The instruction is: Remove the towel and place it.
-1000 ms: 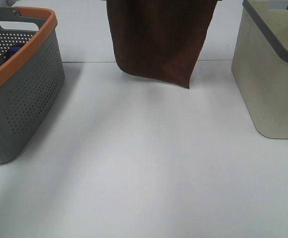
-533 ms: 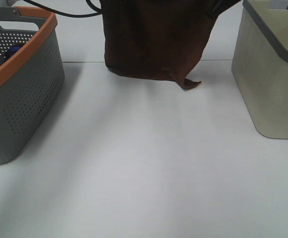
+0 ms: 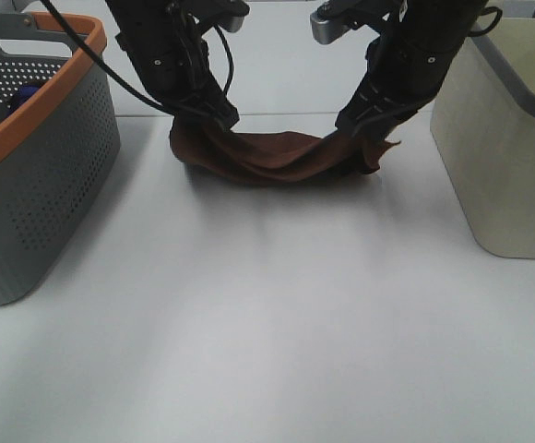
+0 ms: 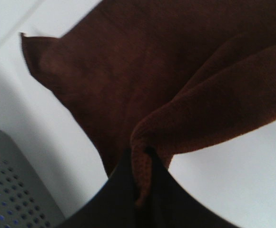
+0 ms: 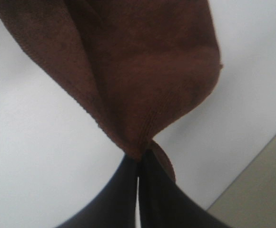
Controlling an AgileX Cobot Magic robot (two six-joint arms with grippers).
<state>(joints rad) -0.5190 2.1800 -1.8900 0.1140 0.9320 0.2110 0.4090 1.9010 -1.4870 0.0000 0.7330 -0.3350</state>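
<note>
The dark reddish-brown towel [image 3: 272,157] lies bunched and sagging on the white table between my two arms. My left gripper [image 3: 223,118] is shut on its left corner, well above the table. My right gripper [image 3: 349,123] is shut on its right corner. In the left wrist view the towel [image 4: 176,80] spreads away from the pinched fold at my left gripper [image 4: 142,164]. In the right wrist view the towel [image 5: 142,71] hangs from my closed right gripper [image 5: 138,159].
A grey perforated basket with an orange rim [image 3: 37,157] stands at the left, with something blue inside. A beige basket with a grey rim [image 3: 503,138] stands at the right. White table [image 3: 267,323] stretches in front.
Both arms have come down into view with the towel. It hung as a sheet a second ago; now its lower part rests crumpled on the table.
</note>
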